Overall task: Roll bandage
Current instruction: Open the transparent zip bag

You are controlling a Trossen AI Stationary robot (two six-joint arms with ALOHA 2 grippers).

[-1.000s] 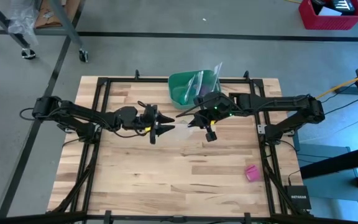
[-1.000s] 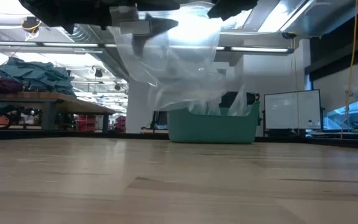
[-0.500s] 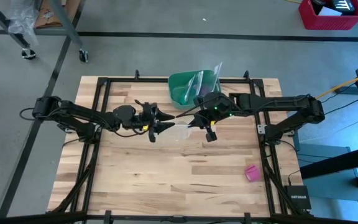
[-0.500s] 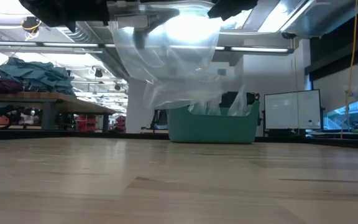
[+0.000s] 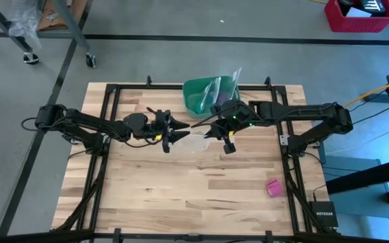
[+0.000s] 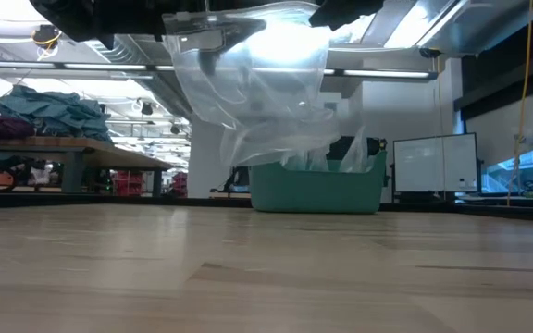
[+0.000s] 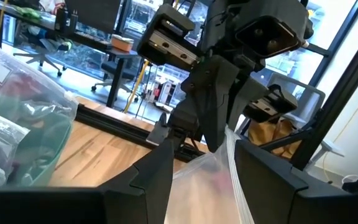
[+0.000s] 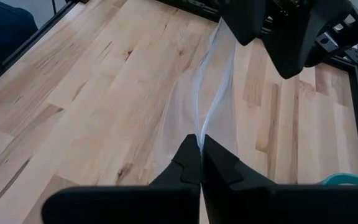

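Wooden counter [image 5: 201, 189] fills the high view. Near its lower right edge lies the bandage [image 5: 273, 187], a small pink roll, well apart from both arms. Mid-frame, the right tool [image 5: 211, 131] is pinched shut on a clear bag [image 5: 193, 141]. The left tool [image 5: 175, 135] stands part open at the bag's other end, gripping nothing clearly. Farther off, at upper centre, sits a green bowl [image 5: 198, 96]. The right arm is nearer the bandage.

My fingers [image 8: 199, 163] are matte black, pinching a clear, glossy plastic bag [image 6: 253, 88]. At twelve o'clock sits a green bowl [image 5: 204, 96]; the bandage [image 5: 273, 187] at five o'clock is bright pink on my pale, streaky wood-grain table [image 5: 201, 196].
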